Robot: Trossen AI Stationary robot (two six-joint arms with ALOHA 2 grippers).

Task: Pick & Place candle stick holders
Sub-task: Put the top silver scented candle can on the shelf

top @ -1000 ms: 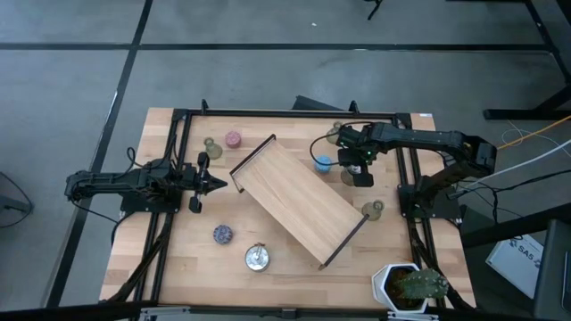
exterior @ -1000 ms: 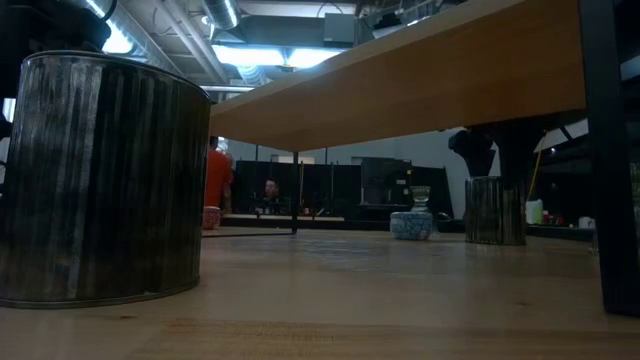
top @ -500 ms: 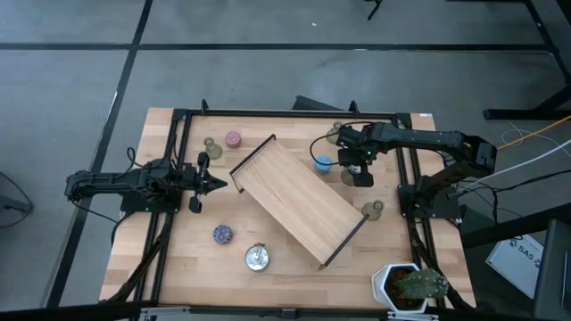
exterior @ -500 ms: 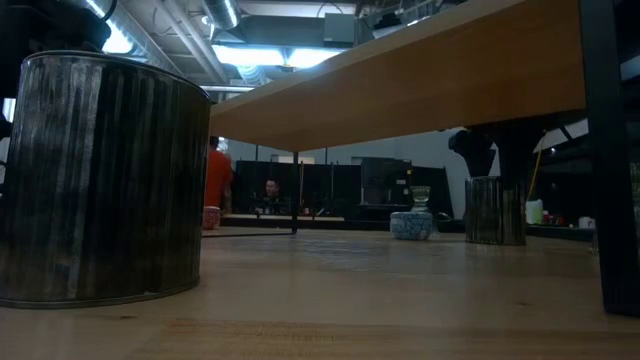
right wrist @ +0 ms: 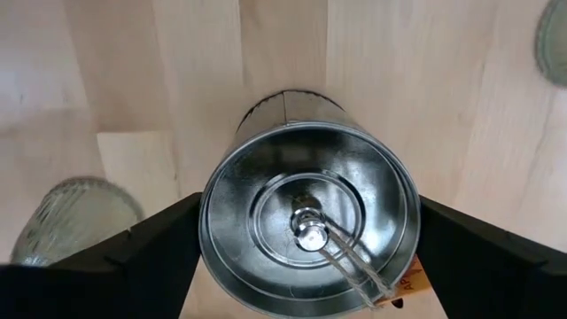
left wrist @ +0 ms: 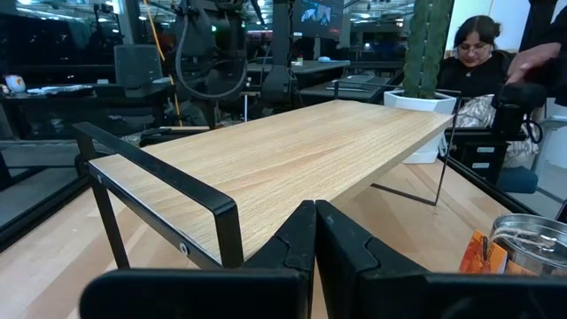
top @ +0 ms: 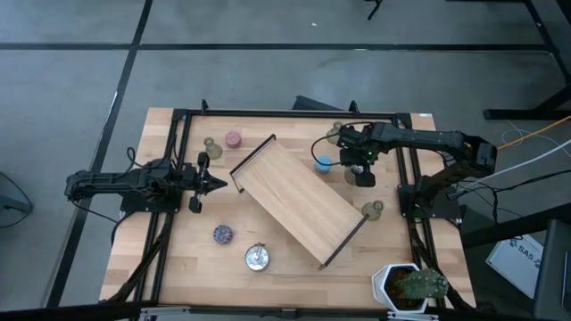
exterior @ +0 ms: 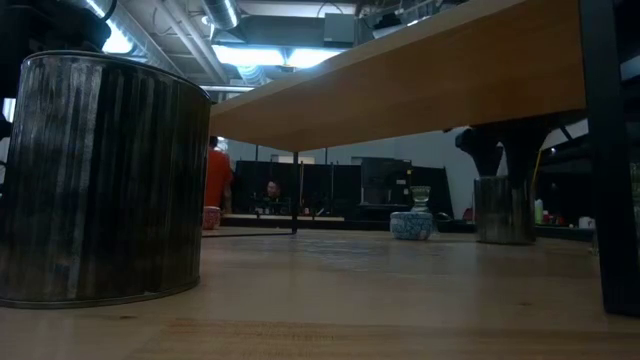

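Note:
My right gripper (top: 361, 171) is shut on a round shiny silver holder (right wrist: 310, 230) at the far right of the table, beside the blue holder (top: 322, 164); the silver holder also shows in the low view (exterior: 503, 210). My left gripper (top: 220, 185) is shut and empty, level above the table at the left, facing the wooden tray (top: 299, 201). A second silver holder (top: 258, 258) and the purple one (top: 222, 234) stand near the front. The pink one (top: 233, 139) and an olive one (top: 211, 145) stand at the far left. Two more olive ones (top: 336, 134) (top: 373, 209) stand on the right. My right gripper pinches the silver holder between its two fingers (right wrist: 159, 244), one on each opposite side of the round wall just below the rim (right wrist: 209, 232). The fingers come from above, pointing down. The holder stands upright, open top up; whether its base touches the table, I cannot tell.
The long wooden tray lies slantwise across the table's middle on black metal legs (left wrist: 159, 190). A potted plant (top: 410, 285) stands at the near right corner. Black frame rails (top: 406, 178) run along both sides. People show in the room beyond (left wrist: 483, 53).
My right gripper has gone a little toward the table's right edge with the silver holder, which stays upright and has drawn away from the blue holder.

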